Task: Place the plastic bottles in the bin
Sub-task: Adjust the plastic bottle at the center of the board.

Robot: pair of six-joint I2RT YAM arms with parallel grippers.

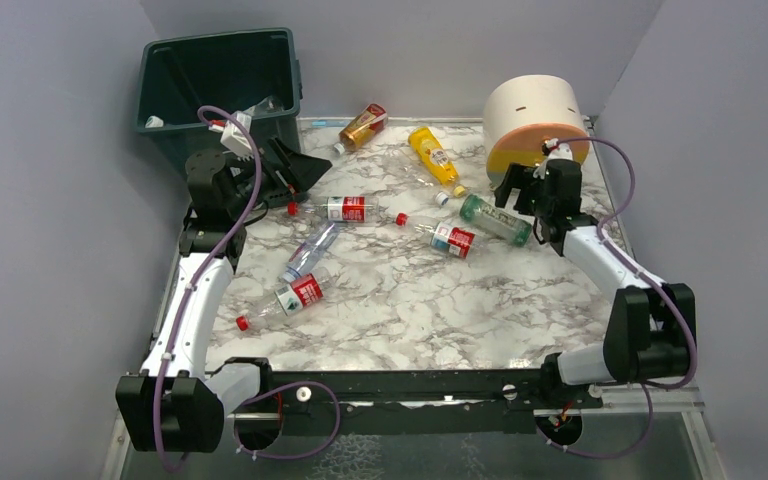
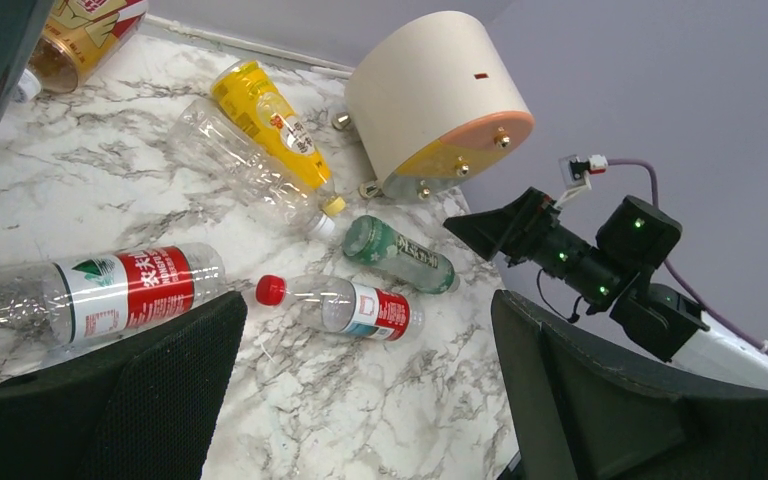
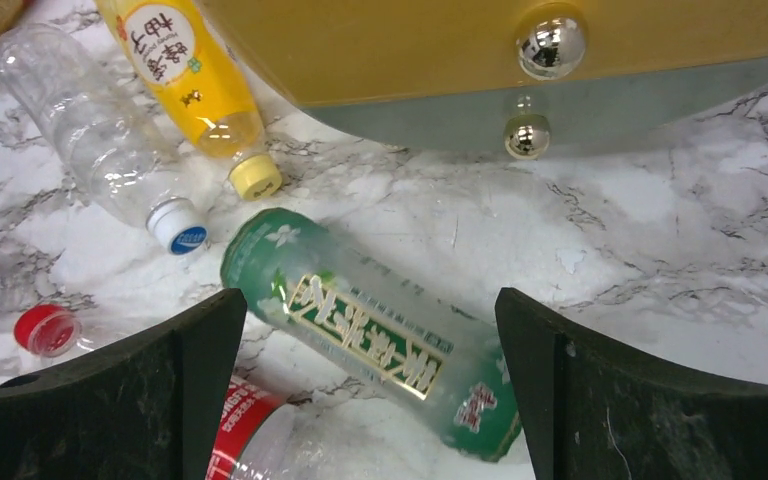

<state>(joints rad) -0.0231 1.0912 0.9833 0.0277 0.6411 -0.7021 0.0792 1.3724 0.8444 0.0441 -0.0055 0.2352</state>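
The dark green bin (image 1: 218, 80) stands at the far left corner. Several plastic bottles lie on the marble table (image 1: 410, 310): an amber one (image 1: 363, 125), a yellow one (image 1: 434, 153), a green one (image 1: 495, 220), and red-labelled clear ones (image 1: 345, 208) (image 1: 442, 236) (image 1: 295, 294). My left gripper (image 1: 307, 172) is open and empty beside the bin's front, above the table (image 2: 365, 330). My right gripper (image 1: 515, 192) is open and hovers over the green bottle (image 3: 290, 265), which lies between its fingers (image 3: 368, 312) without being gripped.
A big cream cylinder (image 1: 537, 118) with a yellow and pink face lies at the far right, just behind my right gripper. A bluish clear bottle (image 1: 310, 250) lies mid-left. Purple-grey walls close in on three sides. Pale items show inside the bin (image 1: 260, 105).
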